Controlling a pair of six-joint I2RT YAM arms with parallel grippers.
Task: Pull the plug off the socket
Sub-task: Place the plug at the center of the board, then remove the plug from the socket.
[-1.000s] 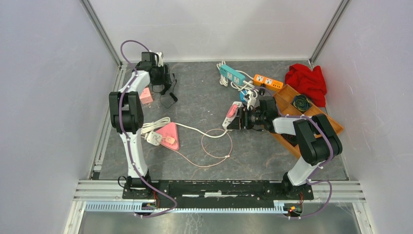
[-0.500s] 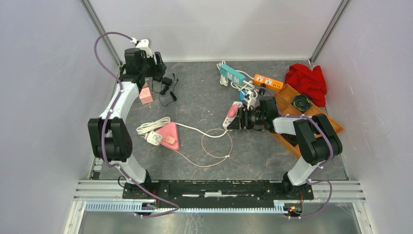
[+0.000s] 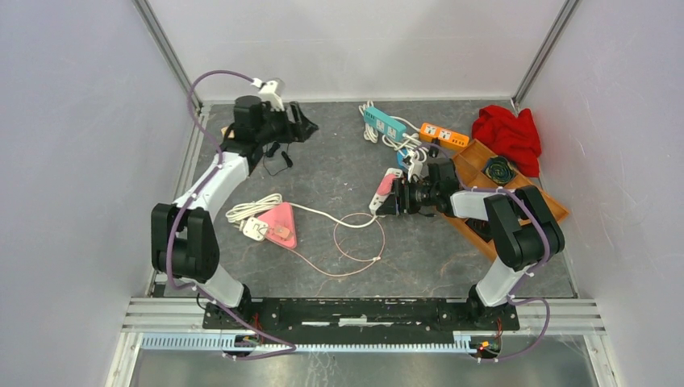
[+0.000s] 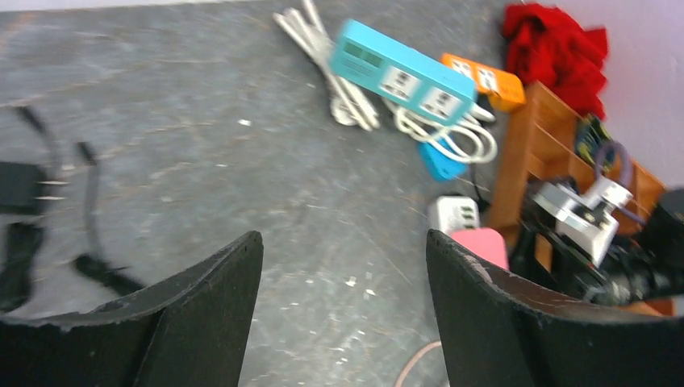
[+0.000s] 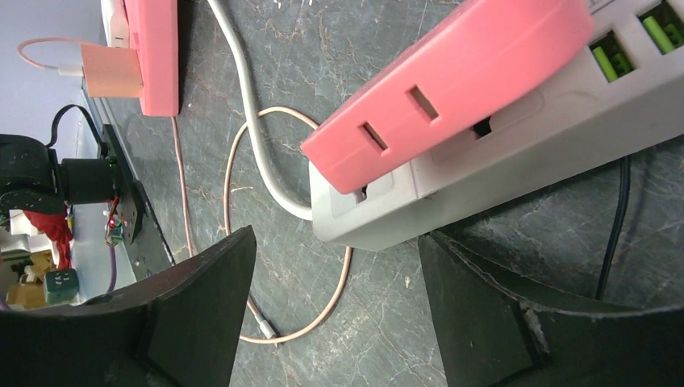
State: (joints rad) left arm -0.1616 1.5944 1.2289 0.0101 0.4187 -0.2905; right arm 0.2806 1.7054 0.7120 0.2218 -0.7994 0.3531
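A pink triangular socket (image 3: 278,216) lies left of centre on the table, and a peach plug (image 3: 281,232) on a thin pink cable sits in it. The right wrist view shows this socket (image 5: 157,48) and plug (image 5: 109,71) far off. My left gripper (image 3: 306,125) (image 4: 344,238) hangs open and empty above the back of the table, pointing right. My right gripper (image 3: 393,199) (image 5: 335,238) is open and low on the table. The end of a white power strip with a pink top (image 3: 385,190) (image 5: 452,105) lies just beyond its fingertips.
A black adapter and cord (image 3: 278,157) (image 4: 20,185) lie at the back left. At the back right are a teal strip (image 3: 385,122), an orange strip (image 3: 444,133), a red cloth (image 3: 506,133) and a wooden tray (image 3: 480,155). A coiled white cable (image 3: 250,208) lies by the socket.
My left arm has risen from the black adapter at the back left and swung right, its jaws opening wider. The right arm has not moved.
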